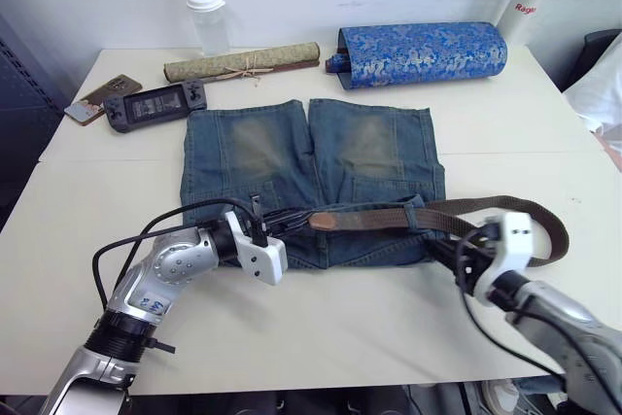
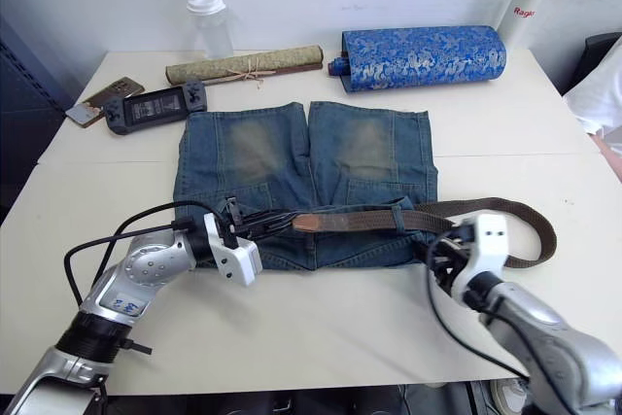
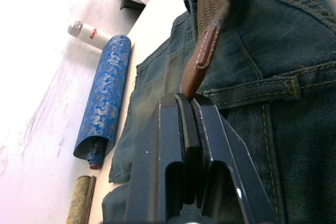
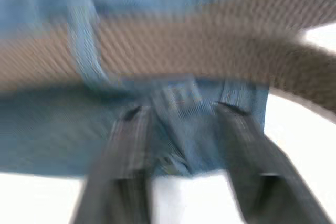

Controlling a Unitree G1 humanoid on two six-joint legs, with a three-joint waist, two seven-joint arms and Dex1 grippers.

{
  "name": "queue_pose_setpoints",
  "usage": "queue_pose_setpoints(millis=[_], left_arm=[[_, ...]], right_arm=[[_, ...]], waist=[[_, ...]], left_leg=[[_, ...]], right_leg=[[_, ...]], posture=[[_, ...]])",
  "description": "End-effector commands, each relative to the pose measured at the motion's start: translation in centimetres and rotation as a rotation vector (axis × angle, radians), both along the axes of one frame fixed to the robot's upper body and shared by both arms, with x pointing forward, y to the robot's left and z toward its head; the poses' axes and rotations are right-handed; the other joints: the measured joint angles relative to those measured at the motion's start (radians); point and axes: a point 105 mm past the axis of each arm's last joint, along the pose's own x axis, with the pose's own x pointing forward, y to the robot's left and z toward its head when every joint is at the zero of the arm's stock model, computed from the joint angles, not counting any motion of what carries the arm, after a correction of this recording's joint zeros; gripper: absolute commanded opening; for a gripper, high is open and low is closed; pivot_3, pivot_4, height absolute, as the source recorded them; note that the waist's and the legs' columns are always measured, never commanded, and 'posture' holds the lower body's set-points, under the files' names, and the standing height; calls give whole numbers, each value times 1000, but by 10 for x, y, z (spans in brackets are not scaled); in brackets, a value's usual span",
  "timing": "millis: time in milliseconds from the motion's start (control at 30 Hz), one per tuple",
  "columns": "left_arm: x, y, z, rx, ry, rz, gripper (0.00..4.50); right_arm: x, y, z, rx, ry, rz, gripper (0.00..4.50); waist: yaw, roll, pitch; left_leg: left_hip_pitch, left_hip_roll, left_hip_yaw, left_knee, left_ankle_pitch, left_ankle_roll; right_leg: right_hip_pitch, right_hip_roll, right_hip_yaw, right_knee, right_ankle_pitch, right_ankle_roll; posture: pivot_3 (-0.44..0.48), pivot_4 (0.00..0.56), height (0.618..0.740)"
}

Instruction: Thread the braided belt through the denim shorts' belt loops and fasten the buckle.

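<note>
Pale table [image 1: 321, 323]; shorts [image 1: 311, 182] flat. Left gripper [image 1: 280, 223] clamped on belt [image 1: 389, 218] tip, feeding. Right gripper [image 1: 449, 252] spread over waistband, bracing.

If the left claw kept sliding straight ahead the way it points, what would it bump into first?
Most likely the rest of the braided belt: its tan leather end tab is pinched in the shut left gripper over the denim shorts.

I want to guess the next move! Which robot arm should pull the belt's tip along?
Probably the left. The left gripper sits shut on the braided belt's leather tip; the right gripper straddles the denim shorts' waistband edge.
</note>
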Motion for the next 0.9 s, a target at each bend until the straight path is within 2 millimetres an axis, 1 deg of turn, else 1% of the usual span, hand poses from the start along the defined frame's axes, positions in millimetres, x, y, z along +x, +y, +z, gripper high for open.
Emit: queue_pose_setpoints(millis=[33,67,100,133,167,233,300,433,533,633,767,900], left_arm=[[1,1,14,-62,-29,7,0],[1,1,14,-65,-28,8,0],[1,2,15,-69,-28,7,0],[1,1,15,-71,-28,5,0],[0,1,15,-71,-28,2,0],[-1,1,17,-83,-27,2,0],[-1,0,21,-98,-34,0,0],[-3,-1,24,-116,-36,-2,0],[-4,-1,24,-113,-35,-5,0],[-5,-1,24,-108,-37,-6,0],[-6,-1,22,-106,-33,-5,0],[-6,-2,23,-105,-31,-5,0]], right_arm=[[-20,13,34,208,-25,146,3730],[-25,18,39,263,-6,183,3730],[-27,28,44,382,-3,201,3730],[-27,34,47,462,3,202,3730],[-26,42,45,540,18,185,3730],[-22,70,32,706,97,146,3730],[-20,91,24,818,173,108,3730],[-13,114,14,997,301,25,3730],[-10,121,8,1066,363,-17,3730],[-3,119,17,1173,344,-63,3730],[7,108,21,1194,303,-94,3730],[11,103,23,1185,280,-100,3730]], waist=[[-1,0,0],[-1,0,0],[-1,0,0],[-1,0,0],[-4,0,0],[-6,0,0],[-6,0,0],[-4,2,2],[-4,2,1],[-6,3,2],[-6,3,2],[-6,3,2]], left_leg=[[0,0,0,0,-1,1],[0,0,0,0,-1,2],[0,1,0,0,-1,2],[0,1,0,-1,-1,2],[0,1,-1,-1,-1,2],[1,1,0,-1,-1,1],[1,2,0,-1,0,0],[0,1,1,-1,2,-3],[-1,0,1,0,2,-3],[-1,0,1,0,2,-3],[0,1,1,-1,2,-3],[-1,1,1,-1,2,-3]], right_leg=[[0,0,0,0,0,0],[0,0,1,-1,0,0],[0,0,1,-1,0,0],[0,0,2,-1,0,0],[1,1,2,-2,0,0],[0,1,2,-1,0,0],[0,2,2,-1,0,0],[-2,0,2,1,0,0],[-1,0,2,1,0,1],[-1,0,3,1,0,1],[-2,1,4,1,0,1],[-2,1,4,1,0,1]], posture=[[0,150,717],[0,150,717],[0,150,717],[0,150,717],[0,150,717],[0,150,717],[0,150,717],[0,150,717],[0,150,717],[0,150,717],[0,150,717],[0,150,717]])
